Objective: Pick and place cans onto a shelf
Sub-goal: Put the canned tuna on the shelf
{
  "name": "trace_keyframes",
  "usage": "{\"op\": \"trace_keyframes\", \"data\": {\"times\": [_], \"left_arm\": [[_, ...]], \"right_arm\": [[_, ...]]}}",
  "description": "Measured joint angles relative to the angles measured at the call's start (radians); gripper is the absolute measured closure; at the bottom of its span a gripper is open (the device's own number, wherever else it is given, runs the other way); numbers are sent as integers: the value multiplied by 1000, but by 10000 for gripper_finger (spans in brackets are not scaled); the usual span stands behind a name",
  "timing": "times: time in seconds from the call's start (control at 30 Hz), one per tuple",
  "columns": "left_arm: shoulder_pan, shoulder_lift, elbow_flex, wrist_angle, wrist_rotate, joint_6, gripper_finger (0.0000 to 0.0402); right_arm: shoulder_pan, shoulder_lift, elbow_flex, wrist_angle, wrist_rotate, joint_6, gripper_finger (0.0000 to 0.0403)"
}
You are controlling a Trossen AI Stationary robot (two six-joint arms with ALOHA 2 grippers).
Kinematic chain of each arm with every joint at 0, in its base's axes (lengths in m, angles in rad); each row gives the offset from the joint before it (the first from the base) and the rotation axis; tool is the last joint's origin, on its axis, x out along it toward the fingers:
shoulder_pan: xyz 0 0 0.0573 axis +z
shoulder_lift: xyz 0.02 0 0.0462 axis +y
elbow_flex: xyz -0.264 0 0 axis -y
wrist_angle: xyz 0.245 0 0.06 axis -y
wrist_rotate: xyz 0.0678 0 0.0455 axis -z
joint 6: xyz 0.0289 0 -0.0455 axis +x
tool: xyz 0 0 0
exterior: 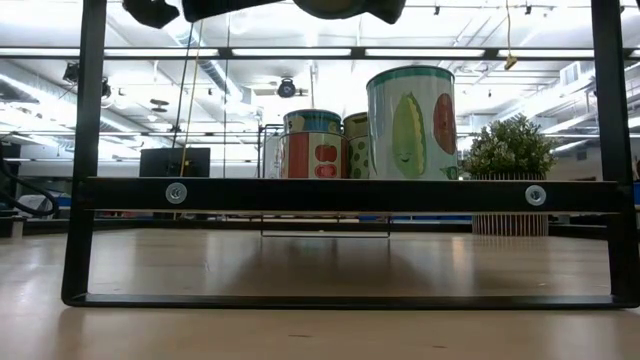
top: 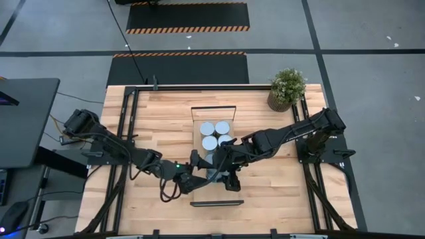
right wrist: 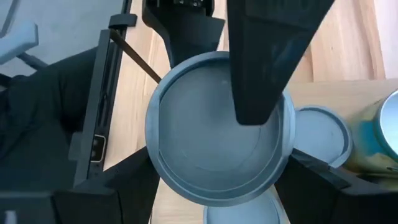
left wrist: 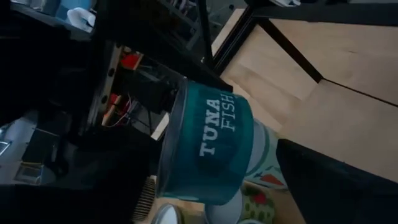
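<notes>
A teal can labelled tuna fish [left wrist: 211, 149], with a grey lid [right wrist: 211, 143], is held above the near half of the shelf [top: 229, 116]. My right gripper [top: 222, 169] is over it, fingers down, shut on it. My left gripper [top: 198, 174] comes in level from the table's left and is open. One of its fingers [right wrist: 264, 68] lies across the lid and the other [left wrist: 323, 186] stands apart past the can's other end. Several cans [top: 216, 133] stand on their bases on the far half of the shelf. They also show in the low view [exterior: 410, 125]. My right gripper pinches the teal can's round side just under the lid rim [right wrist: 155, 168], one finger on each side. The fingers come from above, pointing down. The can is upright and lifted clear of the shelf. My left gripper has one finger over the lid [right wrist: 249, 118]; I cannot tell whether it touches.
A potted plant [top: 287, 86] stands at the table's far right corner. Black metal rails [top: 126, 133] run along the table's sides. The shelf's near end frame [exterior: 350, 195] stands close to the low camera. Bare tabletop lies left and right of the shelf.
</notes>
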Motion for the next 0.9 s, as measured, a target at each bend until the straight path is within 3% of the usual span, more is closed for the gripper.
{"op": "trace_keyframes", "data": {"times": [0.57, 0.9], "left_arm": [[-4, 16, 0, 40, -7, 46, 221], [-4, 17, 0, 40, -9, 29, 242]], "right_arm": [[-1, 0, 0, 11, -31, 16, 119], [-1, -2, 0, 0, -30, 5, 75]]}}
